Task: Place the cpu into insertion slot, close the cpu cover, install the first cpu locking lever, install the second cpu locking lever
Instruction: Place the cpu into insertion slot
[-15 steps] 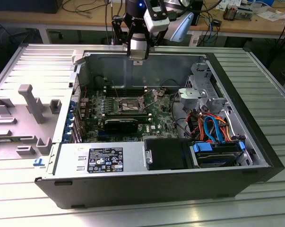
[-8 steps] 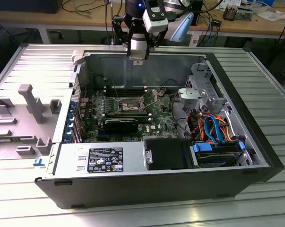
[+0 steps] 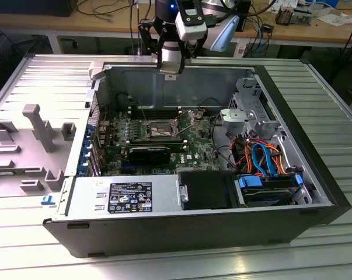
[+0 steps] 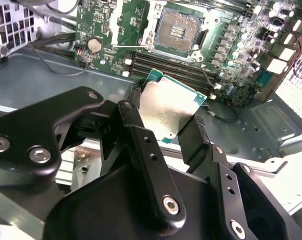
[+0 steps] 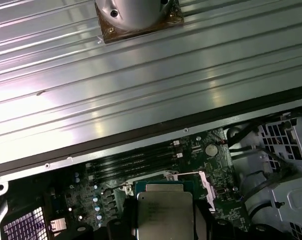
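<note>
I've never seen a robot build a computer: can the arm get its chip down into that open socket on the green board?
Probably yes. The end effector, shut on the cpu, hangs above the open case, and the socket below shows bare contacts with nothing lying across it.

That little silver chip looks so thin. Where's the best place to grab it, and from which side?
Probably by two opposite edges, coming in from the sides. The cpu is a thin flat square, so its rims likely offer the firmest purchase and its faces stay untouched. In the second wrist view the gripper holds it that way, its fingers pressed on opposite edges.
</note>
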{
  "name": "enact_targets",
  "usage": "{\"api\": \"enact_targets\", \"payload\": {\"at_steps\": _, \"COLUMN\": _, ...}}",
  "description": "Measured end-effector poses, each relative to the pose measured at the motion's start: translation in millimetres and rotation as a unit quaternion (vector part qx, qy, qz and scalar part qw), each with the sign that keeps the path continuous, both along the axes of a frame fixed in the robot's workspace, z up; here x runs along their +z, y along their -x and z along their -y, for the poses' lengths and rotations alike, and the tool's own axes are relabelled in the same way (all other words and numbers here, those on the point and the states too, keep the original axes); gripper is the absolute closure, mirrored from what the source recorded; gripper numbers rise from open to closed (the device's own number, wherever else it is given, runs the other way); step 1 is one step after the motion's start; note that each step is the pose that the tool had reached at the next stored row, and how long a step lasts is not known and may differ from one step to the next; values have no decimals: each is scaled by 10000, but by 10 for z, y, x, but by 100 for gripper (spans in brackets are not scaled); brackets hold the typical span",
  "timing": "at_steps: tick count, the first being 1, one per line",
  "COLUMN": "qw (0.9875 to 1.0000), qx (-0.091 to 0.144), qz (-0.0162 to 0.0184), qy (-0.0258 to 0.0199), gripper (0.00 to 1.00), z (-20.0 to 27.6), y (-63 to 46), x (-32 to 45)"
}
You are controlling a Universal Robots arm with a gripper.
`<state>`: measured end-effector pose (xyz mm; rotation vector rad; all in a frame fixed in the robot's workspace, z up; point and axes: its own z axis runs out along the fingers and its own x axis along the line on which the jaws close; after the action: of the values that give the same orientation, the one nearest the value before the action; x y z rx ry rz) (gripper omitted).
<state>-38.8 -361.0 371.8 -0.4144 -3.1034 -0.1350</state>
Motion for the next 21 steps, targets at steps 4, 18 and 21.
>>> {"api": "enact_targets", "payload": {"at_steps": 4, "qw": 9999, "qx": -163, "qz": 1, "qy": -1, "gripper": 45, "z": 24, "y": 0, "x": -7}}
{"api": "enact_targets", "payload": {"at_steps": 18, "qw": 9979, "qx": -647, "qz": -1, "qy": -1, "gripper": 45, "z": 25, "y": 0, "x": -22}}
{"api": "enact_targets", "payload": {"at_steps": 21, "qw": 9979, "qx": -648, "qz": -1, "qy": -1, "gripper": 45, "z": 25, "y": 0, "x": -22}}
